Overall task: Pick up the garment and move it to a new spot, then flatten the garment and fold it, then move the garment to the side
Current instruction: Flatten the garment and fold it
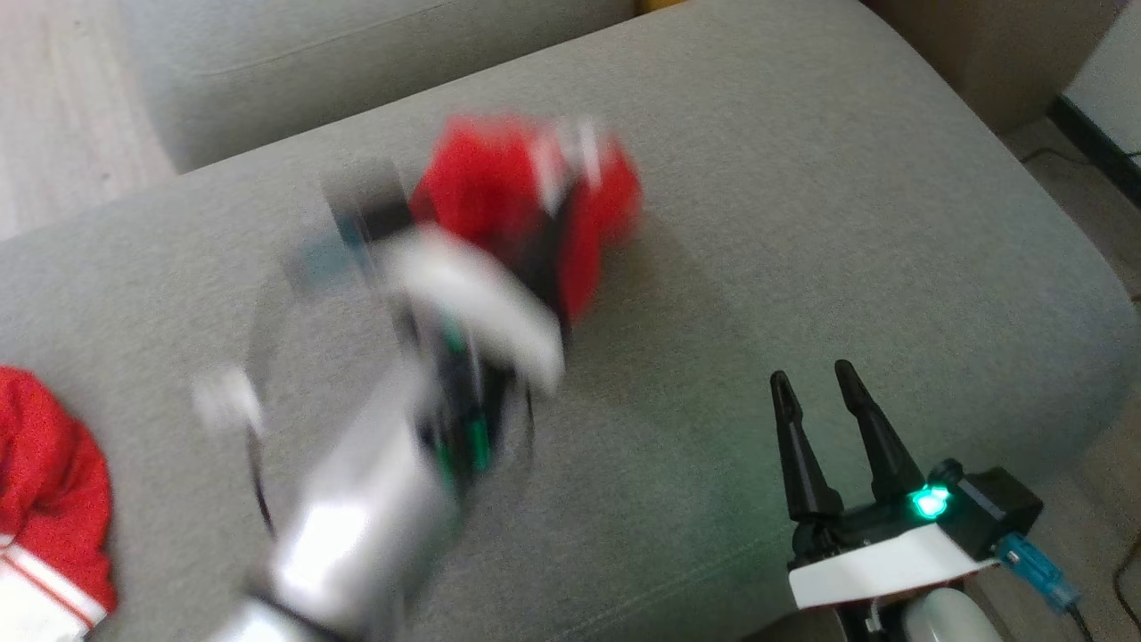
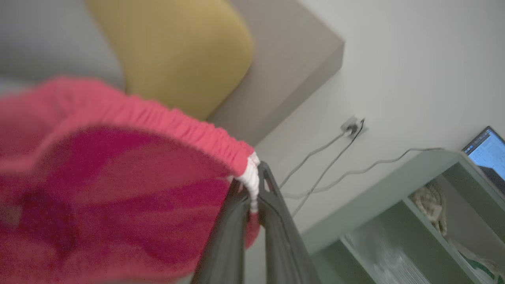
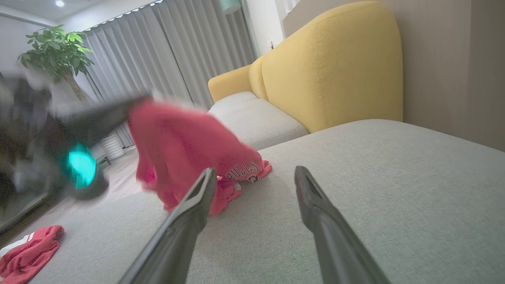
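Observation:
The garment (image 1: 499,187) is red with white trim and hangs bunched above the grey sofa seat (image 1: 802,223), its lower end touching the cushion. My left gripper (image 1: 406,214), blurred by motion, is shut on its upper edge. In the left wrist view the fingers pinch the white-trimmed elastic hem, left gripper (image 2: 254,177), with the garment (image 2: 118,177) spreading to the left. The right wrist view shows the garment (image 3: 185,146) dangling from the blurred left gripper (image 3: 138,100). My right gripper (image 1: 813,379) stands open and empty at the lower right, right gripper (image 3: 252,175) low over the seat.
A second red and white garment (image 1: 45,499) lies at the seat's left front edge. A yellow backrest (image 3: 327,67) rises behind the seat. A pale green shelf (image 2: 394,205) and wall cables stand to the sofa's right. Another grey cushion (image 1: 312,71) lies beyond.

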Robot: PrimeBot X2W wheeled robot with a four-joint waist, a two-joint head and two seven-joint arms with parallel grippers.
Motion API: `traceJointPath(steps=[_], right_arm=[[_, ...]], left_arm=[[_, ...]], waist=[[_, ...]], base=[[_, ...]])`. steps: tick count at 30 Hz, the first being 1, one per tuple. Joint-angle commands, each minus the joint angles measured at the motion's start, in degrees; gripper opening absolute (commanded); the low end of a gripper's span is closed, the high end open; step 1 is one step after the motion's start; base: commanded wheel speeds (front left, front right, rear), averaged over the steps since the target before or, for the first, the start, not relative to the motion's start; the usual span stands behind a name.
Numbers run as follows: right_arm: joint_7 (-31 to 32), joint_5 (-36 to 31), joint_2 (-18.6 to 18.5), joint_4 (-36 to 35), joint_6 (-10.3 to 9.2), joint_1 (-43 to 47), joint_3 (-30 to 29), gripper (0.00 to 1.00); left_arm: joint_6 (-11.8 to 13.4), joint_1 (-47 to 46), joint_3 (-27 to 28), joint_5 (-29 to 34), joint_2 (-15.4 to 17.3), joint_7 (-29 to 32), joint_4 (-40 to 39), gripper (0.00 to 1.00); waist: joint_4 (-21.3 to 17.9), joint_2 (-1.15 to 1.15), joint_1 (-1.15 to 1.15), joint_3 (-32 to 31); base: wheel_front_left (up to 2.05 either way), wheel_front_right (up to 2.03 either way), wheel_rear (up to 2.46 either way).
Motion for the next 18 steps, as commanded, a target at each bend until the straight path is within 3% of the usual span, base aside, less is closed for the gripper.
traceJointPath(steps=[1, 5, 8, 12, 18], right_arm=[[-0.52, 0.38, -0.22, -1.90, 0.44, -1.57, 1.26, 1.00], [-0.52, -0.48, -0.22, -1.83, 0.44, -1.20, 0.87, 1.00], [-0.52, -0.68, -0.22, -2.05, 0.44, -1.19, 0.58, 1.00], [-0.52, -1.17, -0.22, -1.91, 0.44, -0.78, 0.57, 1.00], [-0.52, -1.28, -0.22, -1.51, 0.44, -0.46, 1.28, 1.00]], left_arm=[[-0.48, 0.79, 1.21, -0.90, 1.44, 0.41, -2.42, 0.00], [-0.54, 14.77, -3.51, -1.45, 5.50, 2.17, -7.34, 0.00], [1.18, 21.51, -4.08, -0.66, 9.39, 1.03, -9.28, 0.00], [3.19, 26.08, -3.11, 0.00, 13.59, -0.54, -10.98, 0.00], [4.73, 28.91, -0.74, 0.57, 17.03, -3.17, -9.84, 0.00]], waist=[[0.87, 0.00, 0.00, -0.23], [3.41, 0.00, 0.00, -0.29], [5.35, 0.00, 0.00, -0.34], [8.18, 0.00, 0.00, -0.61], [10.38, 0.00, 0.00, -1.53]], base=[[0.00, 0.00, 0.00], [0.00, 0.00, 0.00], [0.00, 0.00, 0.00], [0.00, 0.00, 0.00], [0.00, 0.00, 0.00]])
